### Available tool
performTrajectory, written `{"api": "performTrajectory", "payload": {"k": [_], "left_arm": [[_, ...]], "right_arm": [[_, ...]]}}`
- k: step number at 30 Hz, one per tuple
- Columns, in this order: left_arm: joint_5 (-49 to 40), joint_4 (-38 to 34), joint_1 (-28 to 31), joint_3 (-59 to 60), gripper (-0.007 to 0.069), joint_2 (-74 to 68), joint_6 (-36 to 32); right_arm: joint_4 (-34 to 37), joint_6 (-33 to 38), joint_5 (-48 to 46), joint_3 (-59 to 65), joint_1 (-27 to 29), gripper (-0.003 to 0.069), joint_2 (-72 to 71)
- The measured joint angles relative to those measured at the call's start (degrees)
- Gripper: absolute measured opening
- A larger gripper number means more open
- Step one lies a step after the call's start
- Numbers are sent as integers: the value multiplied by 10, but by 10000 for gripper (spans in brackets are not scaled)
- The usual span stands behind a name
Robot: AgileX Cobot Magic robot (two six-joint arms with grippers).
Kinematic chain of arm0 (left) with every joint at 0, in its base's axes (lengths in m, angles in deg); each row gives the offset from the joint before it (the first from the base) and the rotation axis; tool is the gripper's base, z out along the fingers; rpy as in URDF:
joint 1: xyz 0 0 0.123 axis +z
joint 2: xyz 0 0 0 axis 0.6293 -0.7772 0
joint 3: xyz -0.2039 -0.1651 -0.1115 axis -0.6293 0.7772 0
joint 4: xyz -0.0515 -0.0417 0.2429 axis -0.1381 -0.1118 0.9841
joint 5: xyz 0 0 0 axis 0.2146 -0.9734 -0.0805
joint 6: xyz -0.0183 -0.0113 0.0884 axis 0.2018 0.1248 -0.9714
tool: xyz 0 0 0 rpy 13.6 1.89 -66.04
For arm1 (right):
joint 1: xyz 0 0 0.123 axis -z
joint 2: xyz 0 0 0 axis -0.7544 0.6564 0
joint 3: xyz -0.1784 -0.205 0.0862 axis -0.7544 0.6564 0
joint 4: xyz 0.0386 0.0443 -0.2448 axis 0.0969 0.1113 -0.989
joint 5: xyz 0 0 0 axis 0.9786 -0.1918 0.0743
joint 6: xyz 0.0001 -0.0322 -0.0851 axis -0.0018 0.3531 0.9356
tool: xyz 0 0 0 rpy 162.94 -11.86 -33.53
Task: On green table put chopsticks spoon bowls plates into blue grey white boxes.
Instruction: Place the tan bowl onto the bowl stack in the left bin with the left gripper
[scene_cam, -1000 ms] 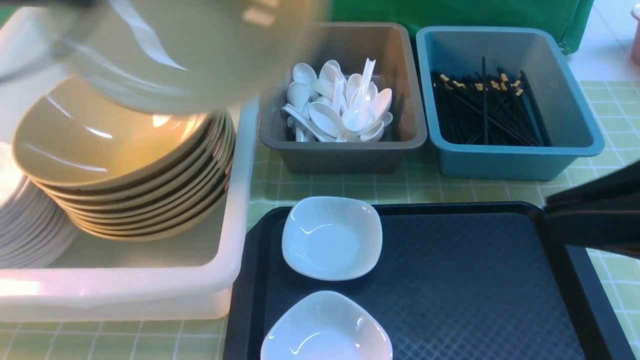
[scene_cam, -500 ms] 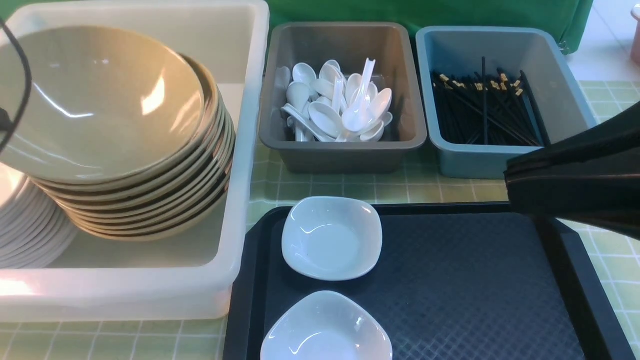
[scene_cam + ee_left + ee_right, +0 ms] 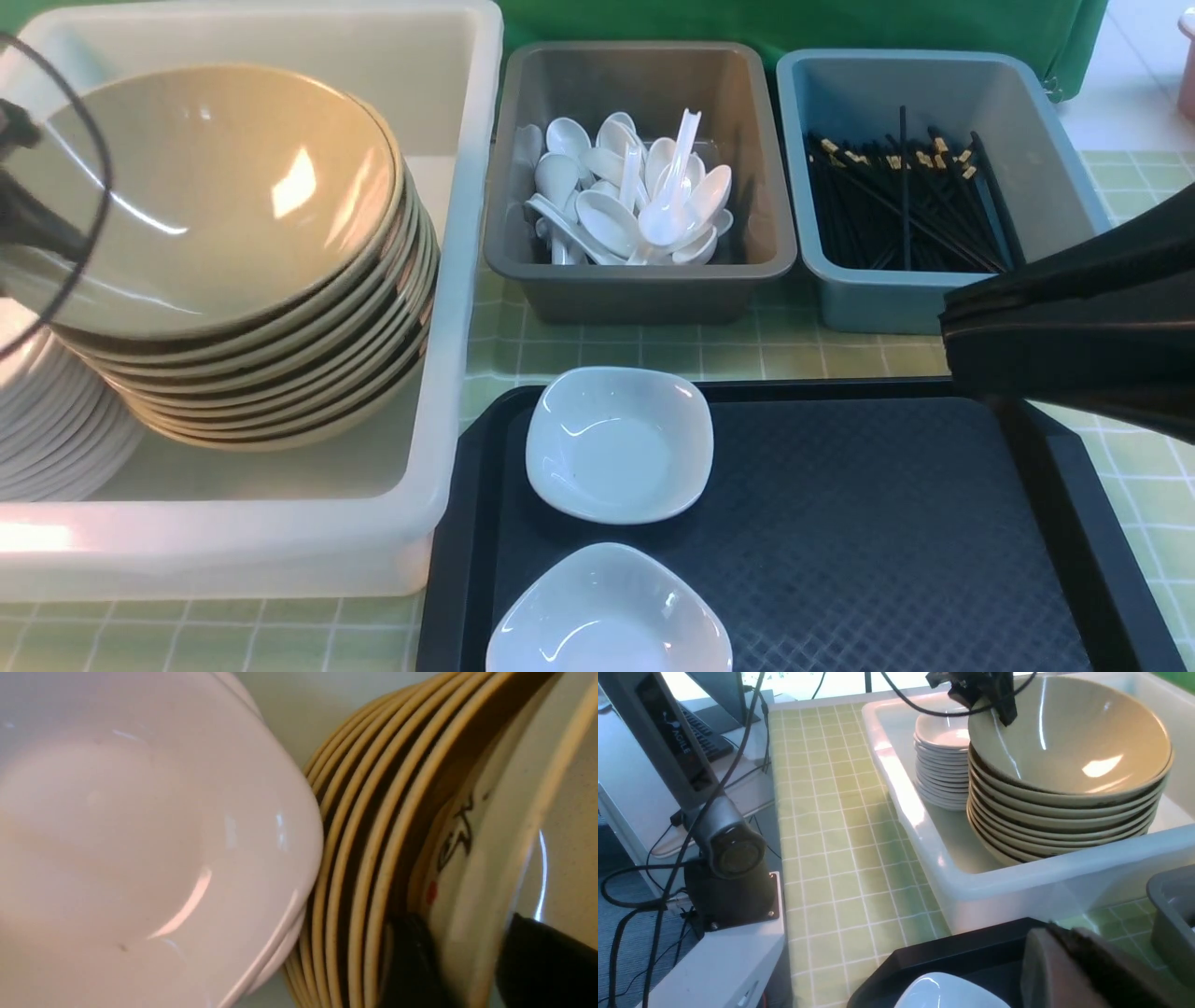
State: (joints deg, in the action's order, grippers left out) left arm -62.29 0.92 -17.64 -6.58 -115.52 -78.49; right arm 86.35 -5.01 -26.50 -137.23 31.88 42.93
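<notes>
The top tan bowl (image 3: pixel 224 187) sits on the stack of bowls (image 3: pixel 280 392) in the big white box (image 3: pixel 280 551), on the left. The left gripper (image 3: pixel 467 970) has one finger on each side of the bowl's rim. I cannot tell if it is squeezing. This looks like the letting-go step. Next it should open wide and lift straight up, so the stack does not tip. Two white plates (image 3: pixel 619 443) wait on the black tray (image 3: pixel 887 541). The right gripper (image 3: pixel 948 350), fingers together and empty, hangs over the tray's far right corner.

right arm (image 3: pixel 1074 345): glossy black shell | left hand (image 3: pixel 462 921): black fingers (image 3: pixel 413 961) | cable (image 3: pixel 109 187): thin black
</notes>
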Motion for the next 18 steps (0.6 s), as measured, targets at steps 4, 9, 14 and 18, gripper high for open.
{"api": "performTrajectory", "payload": {"k": [4,9,14,18], "left_arm": [[2,78,-49,-1,541,7,65],[-23,190,-63,-11,663,20,106],[-60,248,-62,-66,664,44,133],[-103,239,-66,-119,664,68,127]], "right_arm": [[0,1,0,0,0,60,0],[0,1,-3,0,0,66,0],[0,1,-16,0,0,69,0],[0,1,-19,0,0,72,0]]}}
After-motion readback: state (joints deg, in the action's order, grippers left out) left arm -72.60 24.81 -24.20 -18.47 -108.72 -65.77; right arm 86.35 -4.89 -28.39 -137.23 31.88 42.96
